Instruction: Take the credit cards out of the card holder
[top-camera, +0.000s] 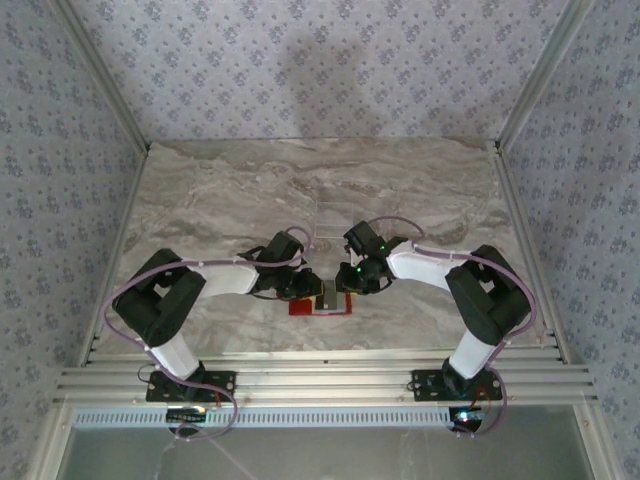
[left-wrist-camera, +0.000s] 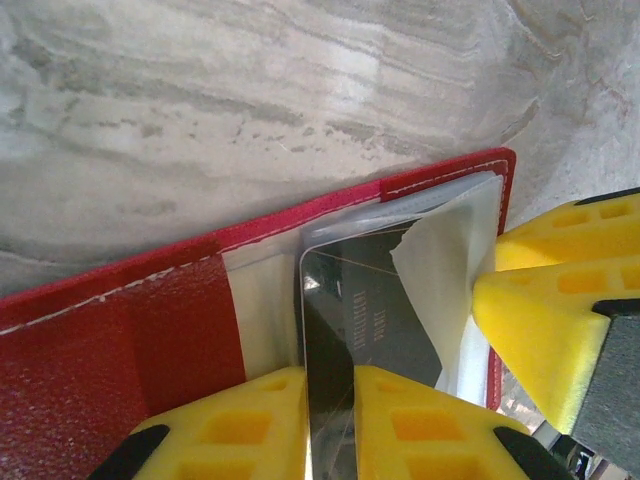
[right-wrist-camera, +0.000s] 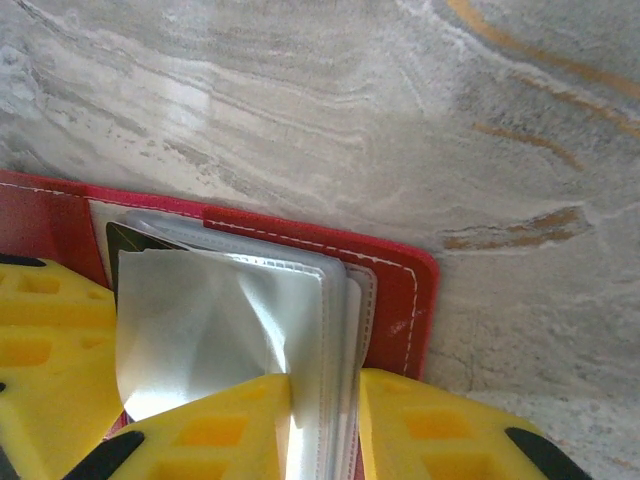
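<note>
Far half of worktop (top-camera: 320, 190) open for passage, side walls (top-camera: 60, 200) hemming both flanks; near-centre approach blocked by left pincer (top-camera: 304, 291) and right pincer (top-camera: 347, 284) crowding card holder (top-camera: 342, 307) from either side, close together.

A tabletop (top-camera: 300, 190) with a grey-and-beige marble pattern sits in a booth whose back wall (top-camera: 200, 60) and two side walls (top-camera: 50, 200) are covered in pale blue-grey wallpaper with small floral motifs, and slanted metal posts (top-camera: 100, 75) run up at the corners. Ribbed aluminium rails (top-camera: 320, 380) span the near edge of the table, with a plain grey surface (top-camera: 320, 450) below them. The light is soft and even, leaving a faint dark shadow (top-camera: 325, 55) high on the back wall and a mild sheen on the marble veins.
</note>
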